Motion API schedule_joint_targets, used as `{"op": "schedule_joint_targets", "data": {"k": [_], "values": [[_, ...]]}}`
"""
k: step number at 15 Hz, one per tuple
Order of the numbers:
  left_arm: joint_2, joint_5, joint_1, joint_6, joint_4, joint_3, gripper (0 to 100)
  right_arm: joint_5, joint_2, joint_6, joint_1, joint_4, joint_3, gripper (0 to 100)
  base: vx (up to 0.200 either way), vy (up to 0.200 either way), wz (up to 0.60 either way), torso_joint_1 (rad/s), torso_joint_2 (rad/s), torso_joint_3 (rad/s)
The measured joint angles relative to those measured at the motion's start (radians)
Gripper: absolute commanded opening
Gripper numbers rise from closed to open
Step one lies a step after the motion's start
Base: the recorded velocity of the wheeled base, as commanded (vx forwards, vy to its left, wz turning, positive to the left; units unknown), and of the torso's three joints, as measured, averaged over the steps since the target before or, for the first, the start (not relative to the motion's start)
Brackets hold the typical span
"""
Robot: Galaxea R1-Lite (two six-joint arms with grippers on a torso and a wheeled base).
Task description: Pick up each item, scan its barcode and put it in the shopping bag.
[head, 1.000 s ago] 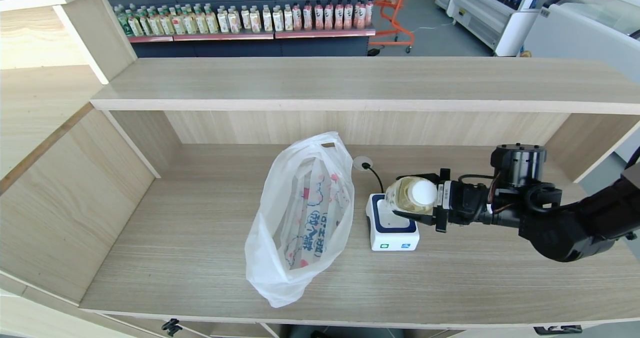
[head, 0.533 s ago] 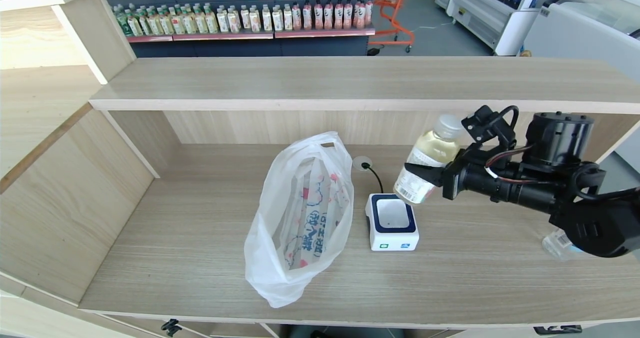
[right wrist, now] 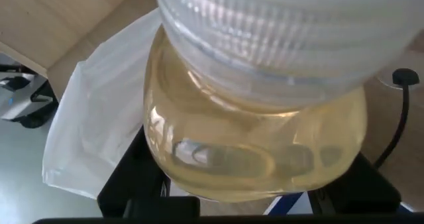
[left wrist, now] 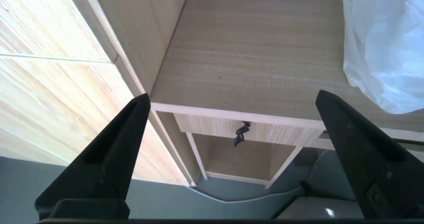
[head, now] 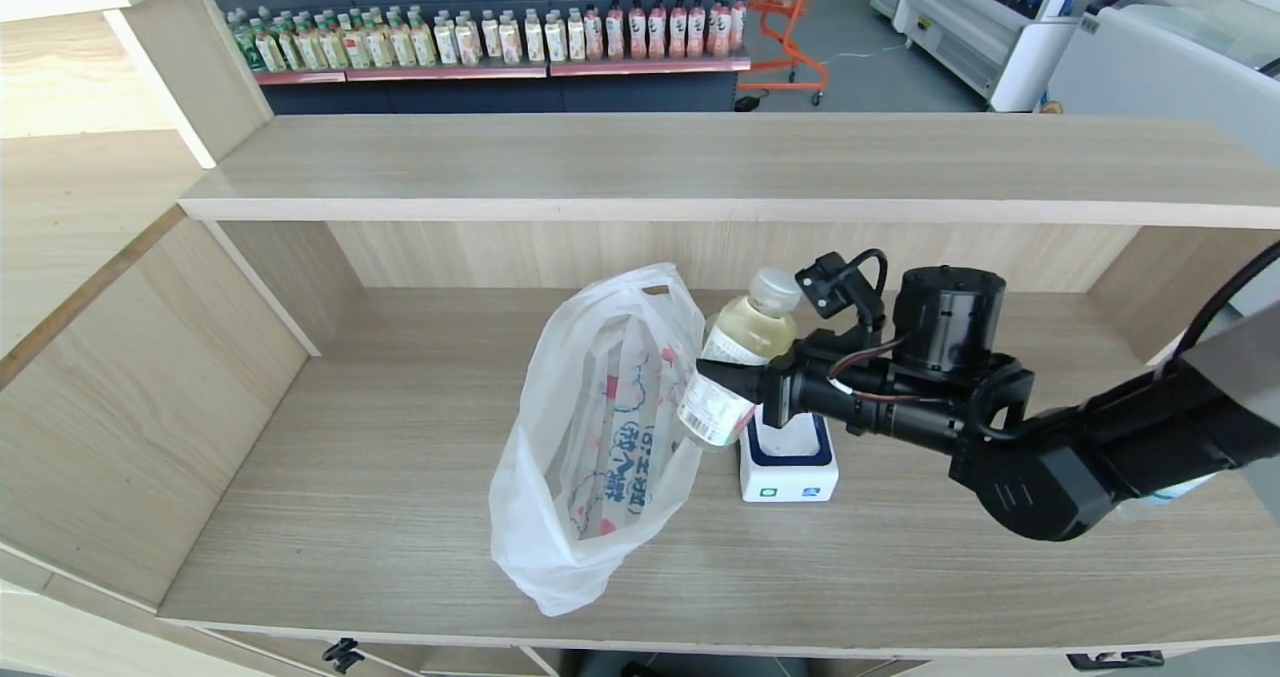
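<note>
Beside scanner (head: 788, 465), empty bag (head: 528, 522), tool (head: 740, 382) gripping bottle (head: 750, 332)

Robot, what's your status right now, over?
Left gripper empty, jaws open. Right gripper, jaws shut on drink bottle, tilted, base at shopping bag rim, beside scanner. Bag mouth open, nothing blocking.

Shopping bag (head: 600, 437) lies mid-counter (head: 380, 497) w/ nothing inside; scanner (head: 790, 467) sits just beside it at its 3 o'clock, cable socket (head: 725, 328) behind at scanner's 11. Bottle (head: 748, 332) in right gripper (head: 742, 382) hangs btwn bag & scanner, above both, cap twd 1 o'clock, base at bag's rim.
</note>
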Motion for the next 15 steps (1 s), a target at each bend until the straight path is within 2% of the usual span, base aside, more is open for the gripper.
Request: {"op": "schedule_joint_targets", "data": {"k": [9,13,14,15], "values": [[0.0,0.0,0.0,0.0,0.0,0.0,100,0.024,0.254,-0.033,0.105,-0.078,-0.18,0,0.0,0.0,0.0,0.0,0.0,0.0],[0.0,0.0,0.001,0.0,0.0,0.0,100,0.024,0.341,-0.146,0.143,-0.078,-0.272,0,0.0,0.0,0.0,0.0,0.0,0.0],[0.0,0.0,0.0,0.0,0.0,0.0,100,0.023,0.362,-0.179,0.151,-0.078,-0.293,100,0.0,0.0,0.0,0.0,0.0,0.0],[0.0,0.0,0.0,0.0,0.0,0.0,100,0.023,0.376,-0.194,0.154,-0.079,-0.307,100,0.0,0.0,0.0,0.0,0.0,0.0]]}}
